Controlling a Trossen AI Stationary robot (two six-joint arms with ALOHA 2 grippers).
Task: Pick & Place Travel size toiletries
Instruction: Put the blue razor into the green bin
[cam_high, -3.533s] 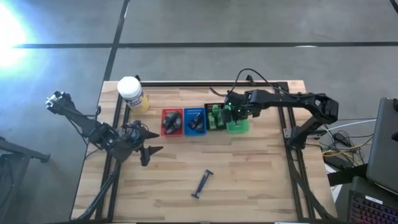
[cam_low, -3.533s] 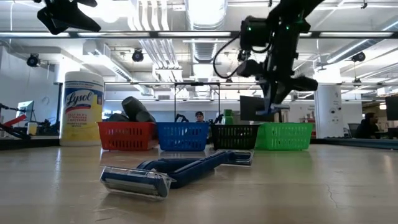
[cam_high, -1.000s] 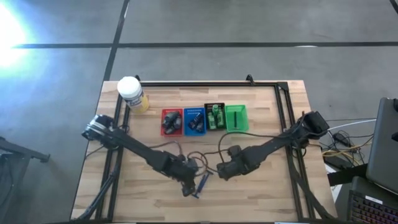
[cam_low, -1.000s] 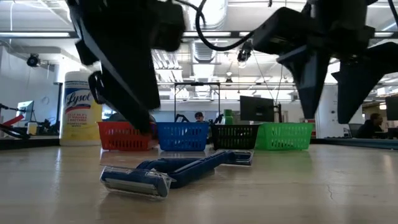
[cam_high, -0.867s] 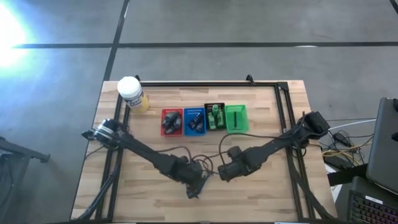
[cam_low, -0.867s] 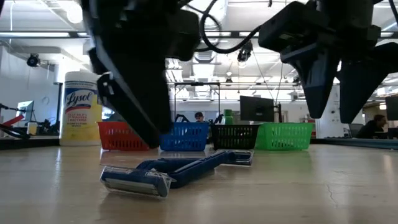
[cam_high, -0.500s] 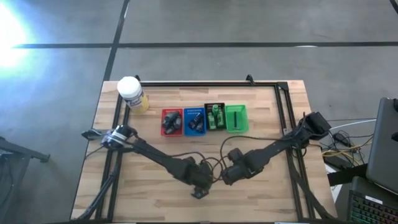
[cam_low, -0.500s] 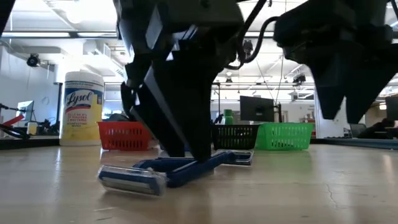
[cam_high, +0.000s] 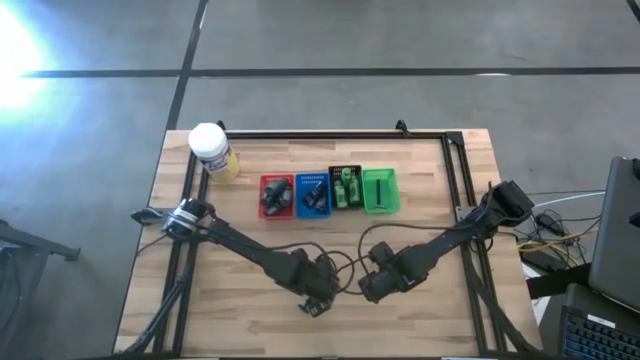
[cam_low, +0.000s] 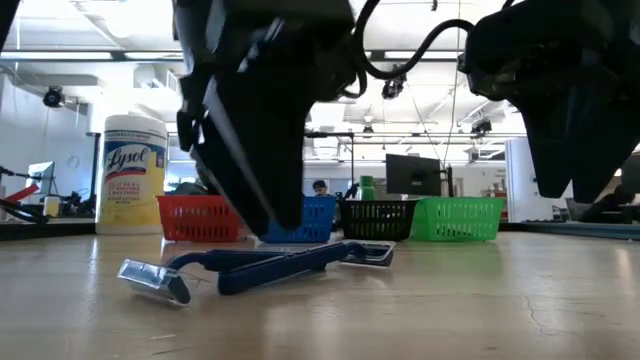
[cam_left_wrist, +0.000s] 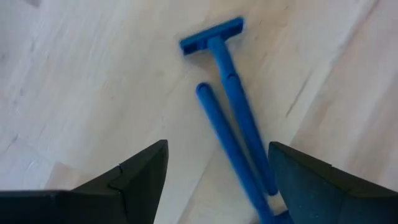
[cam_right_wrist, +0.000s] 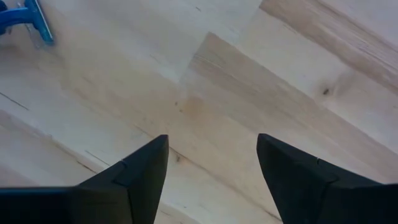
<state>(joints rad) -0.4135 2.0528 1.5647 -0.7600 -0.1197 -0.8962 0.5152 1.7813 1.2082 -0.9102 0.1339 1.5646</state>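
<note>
Two blue razors (cam_left_wrist: 233, 118) lie side by side on the wooden table (cam_high: 420, 320) near its front middle, handles flat on the wood. They also show in the low view as razors (cam_low: 270, 268). My left gripper (cam_left_wrist: 217, 146) hangs open just over them, one finger on either side of the handles. My right gripper (cam_right_wrist: 212, 140) is open over bare wood, a little to the right of the razors, and holds nothing. One blue razor head (cam_right_wrist: 28, 18) shows at the edge of the right wrist view. My left gripper comes at the razors from above, slanting. One finger (cam_left_wrist: 311, 186) stands over the handles' near ends (cam_left_wrist: 270, 199). Whether it touches them I cannot tell. Both razors lie flat on the table.
At the back middle stand four small trays in a row: red (cam_high: 277, 195), blue (cam_high: 313, 193), black (cam_high: 346, 188) and green (cam_high: 380, 189), with small items inside. A white-capped yellow canister (cam_high: 212, 150) stands at the far left. Black frame rails (cam_high: 460, 200) run along the table's sides.
My left gripper has come down toward the table's right over the razors and stayed open. One razor has turned on the table, its head sliding toward the left edge. My right gripper has come a long way toward the near edge.
</note>
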